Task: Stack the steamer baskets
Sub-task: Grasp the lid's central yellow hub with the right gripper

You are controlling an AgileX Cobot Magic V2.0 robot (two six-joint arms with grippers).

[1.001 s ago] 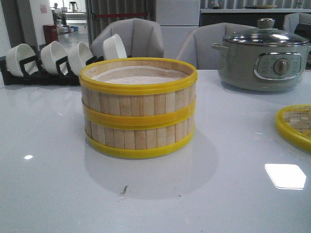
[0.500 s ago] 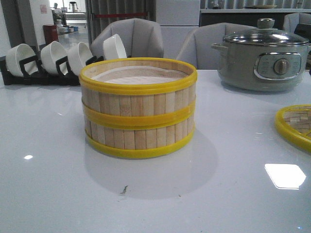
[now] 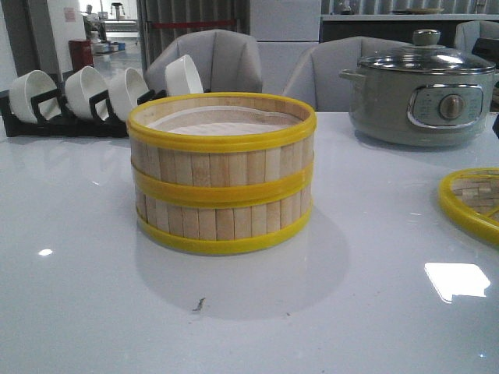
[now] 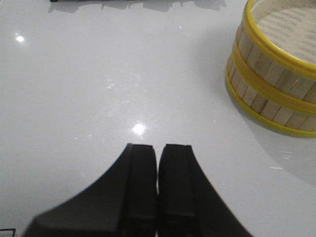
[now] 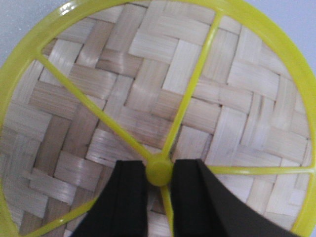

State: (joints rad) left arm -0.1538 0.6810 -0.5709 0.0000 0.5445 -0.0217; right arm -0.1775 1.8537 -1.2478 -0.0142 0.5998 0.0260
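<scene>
Two steamer baskets stand stacked in mid-table: the upper basket point(image 3: 222, 148) sits squarely on the lower basket point(image 3: 222, 224). The stack also shows in the left wrist view point(image 4: 274, 81). My left gripper point(image 4: 158, 148) is shut and empty, over bare table beside the stack and apart from it. My right gripper point(image 5: 159, 166) is closed on the yellow knob point(image 5: 159, 173) of the flat woven lid point(image 5: 148, 98), one finger on each side. The lid point(image 3: 472, 199) lies at the table's right edge in the front view. Neither gripper shows in the front view.
A grey electric pot point(image 3: 421, 93) with a glass lid stands at the back right. A black rack of white bowls point(image 3: 93, 97) stands at the back left. Grey chairs point(image 3: 210, 58) are behind the table.
The lid has shifted slightly left in the front view. The stacked baskets have not moved.
</scene>
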